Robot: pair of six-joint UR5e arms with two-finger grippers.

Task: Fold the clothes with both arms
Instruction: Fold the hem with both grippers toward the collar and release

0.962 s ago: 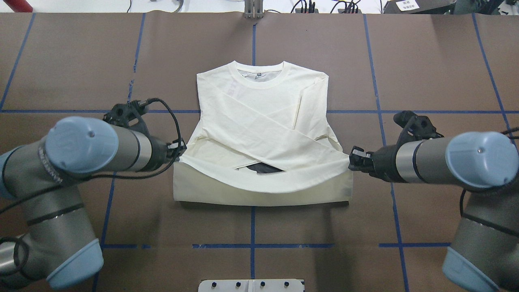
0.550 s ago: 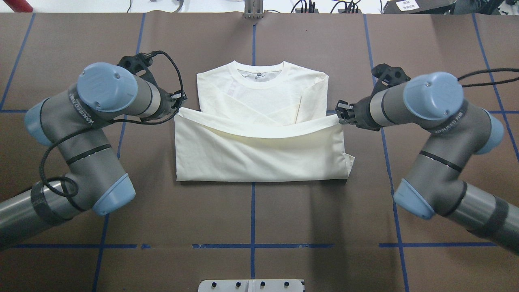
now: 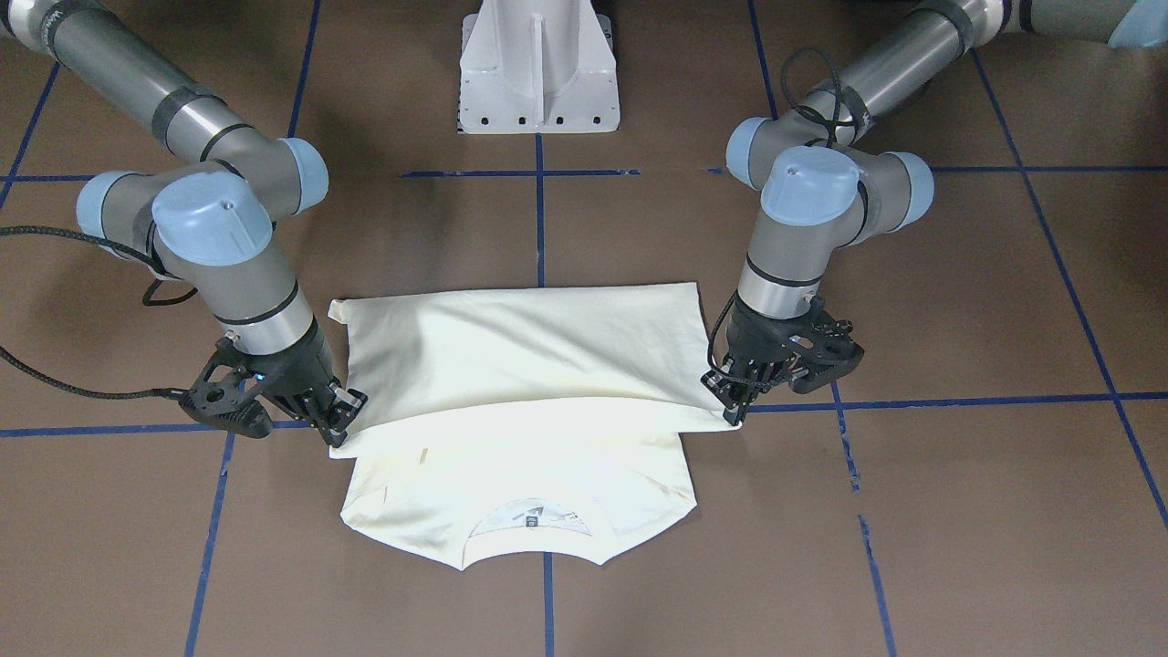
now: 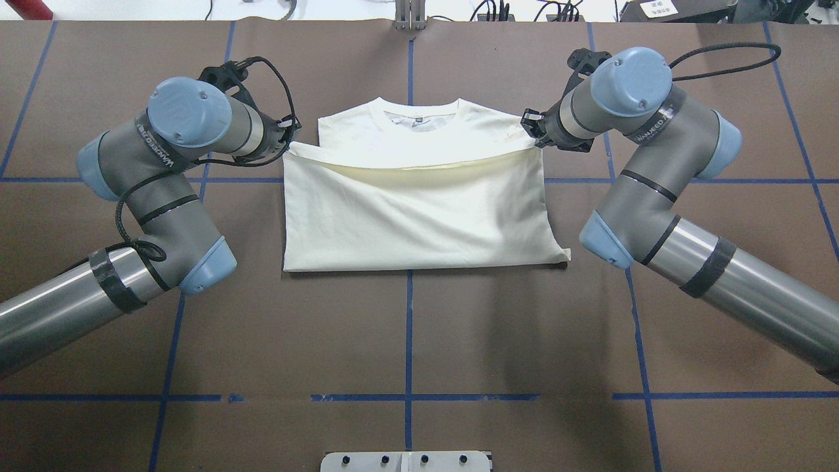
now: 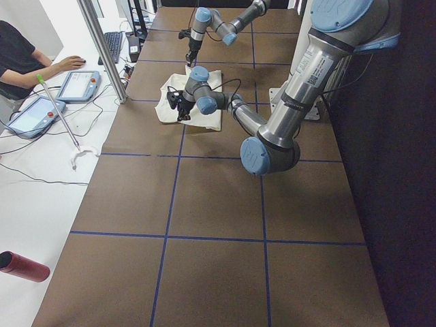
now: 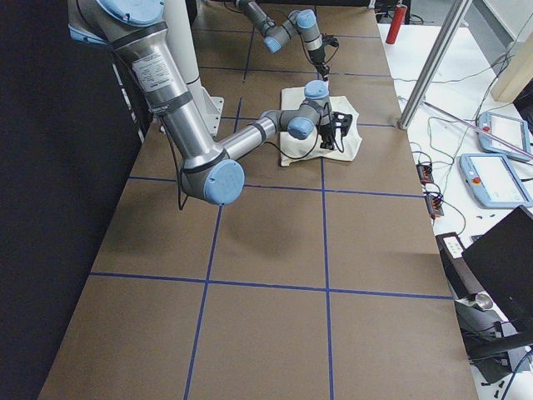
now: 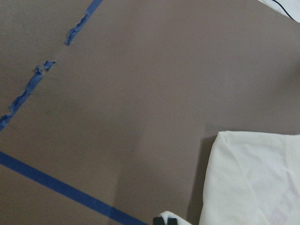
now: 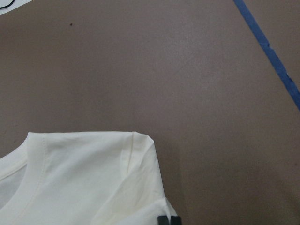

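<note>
— Where is the T-shirt found?
— It is laid at the middle of the surface, collar away from the robot. Its lower half is doubled over the body, and the raised edge is held just short of the collar.
— How is it held?
— One corner of that edge is pinched by the left claw, the other by the right claw. Both are clamped on cloth.
— What could be spoiled from here?
— The edge sags between the claws, so a crease could be trapped if it is lowered slack. If one corner is let go first, the fold could be skewed. A loose corner already juts out at the fold line on the right arm's side.
— And around it?
— Brown paper crossed by blue tape lines is seen. A white pedestal stands behind, and a person is seated off the surface's end beside tablets.
</note>
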